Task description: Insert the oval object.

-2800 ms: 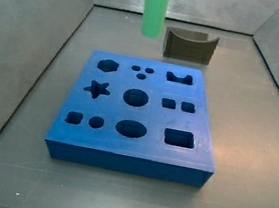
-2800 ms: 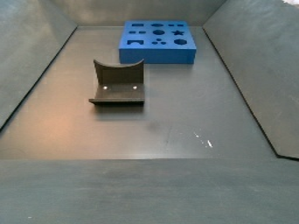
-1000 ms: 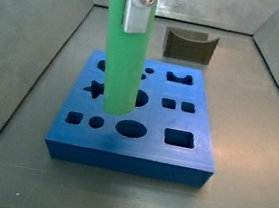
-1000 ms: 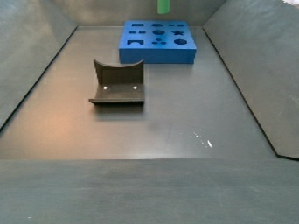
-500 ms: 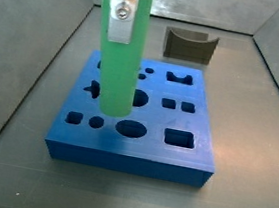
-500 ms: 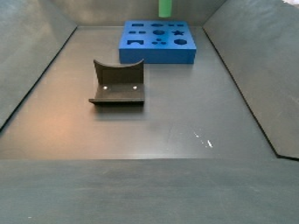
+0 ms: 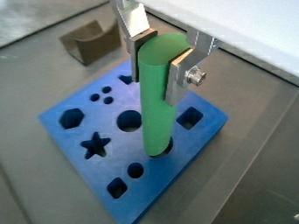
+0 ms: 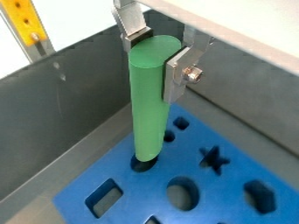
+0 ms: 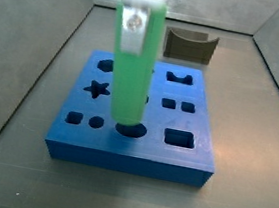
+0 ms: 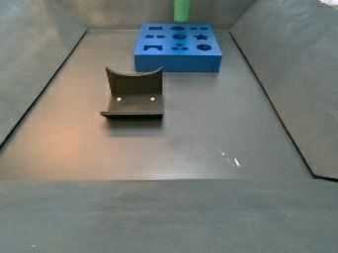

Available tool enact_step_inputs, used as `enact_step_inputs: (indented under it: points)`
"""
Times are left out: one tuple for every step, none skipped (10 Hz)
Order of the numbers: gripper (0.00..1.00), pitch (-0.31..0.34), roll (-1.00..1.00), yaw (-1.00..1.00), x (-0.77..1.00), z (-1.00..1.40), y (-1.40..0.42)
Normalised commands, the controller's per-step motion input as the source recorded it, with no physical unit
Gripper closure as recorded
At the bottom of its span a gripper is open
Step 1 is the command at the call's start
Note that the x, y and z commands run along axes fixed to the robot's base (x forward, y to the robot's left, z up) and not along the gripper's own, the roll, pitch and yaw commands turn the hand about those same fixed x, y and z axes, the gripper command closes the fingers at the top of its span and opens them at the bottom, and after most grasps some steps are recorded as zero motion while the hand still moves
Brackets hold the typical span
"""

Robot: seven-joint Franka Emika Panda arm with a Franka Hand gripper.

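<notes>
My gripper is shut on the top of the oval object, a long bright green peg held upright. Both wrist views show this grip; in the wrist view with the grey wall, the gripper clamps the peg the same way. In a side view the gripper holds the peg over the blue block. The peg's lower end sits at the mouth of the oval hole in the block's front row. In a side view the peg shows only at the frame's top, above the block.
The blue block has several other shaped holes, among them a star and a rectangle. The dark grey curved fixture stands on the floor apart from the block, behind it in a side view. Grey walls enclose the floor.
The gripper has carried the peg from above the star side of the block to the front middle and lowered it, so its lower end now meets the oval hole.
</notes>
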Motion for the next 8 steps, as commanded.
enact_step_inputs:
  points:
    - [1.0,0.0,0.02,-0.19,0.0,-0.37,0.0]
    - [1.0,0.0,0.04,-0.09,0.0,-0.21,0.0]
    - [1.0,0.0,0.03,-0.03,0.0,-0.16,0.0]
    - [1.0,0.0,0.0,-0.1,0.08,-0.21,0.0]
    - [1.0,0.0,0.0,-0.18,0.27,-0.23,0.0]
    - [1.0,0.0,0.0,-0.2,0.3,-0.21,0.0]
    - [1.0,0.0,-0.01,-0.2,0.32,-0.2,0.0]
    - [1.0,-0.014,-0.01,-0.17,0.17,-0.2,-0.01]
